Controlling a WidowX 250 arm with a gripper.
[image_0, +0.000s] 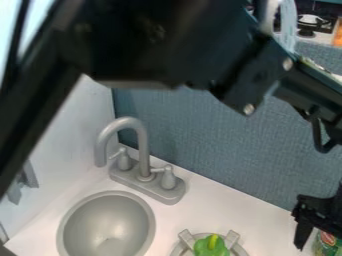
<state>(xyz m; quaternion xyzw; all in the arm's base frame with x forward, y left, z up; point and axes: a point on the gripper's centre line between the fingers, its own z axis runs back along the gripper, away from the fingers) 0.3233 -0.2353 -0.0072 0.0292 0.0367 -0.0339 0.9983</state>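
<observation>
Black plastic and metal make up the arm (167, 40), which crosses the upper part of the scene high over the counter (200, 200), so it passes above the faucet (142, 145) with room to spare. Its gripper (316, 231) hangs down at the right edge, right by a can (327, 241) with a green, red and white print. Part of the gripper lies in front of the can, a position that would suit taking hold of it from above or letting it go. Whether the gripper is apart, together or clamped on the can, I cannot tell; nor can I tell what the can stands on.

Green with a yellow stem, a pepper (212, 247) sits within the prongs of a grey burner (232, 238) at the bottom edge, right of the sink (107, 225). The prongs around it probably help to keep it from rolling. The round sink is let into the white counter, and the faucet stands just behind it, presumably so the spout can serve the bowl. A blue-grey panel (200, 135) backs the counter, with a white wall (63, 130) on the left closing off that side.
</observation>
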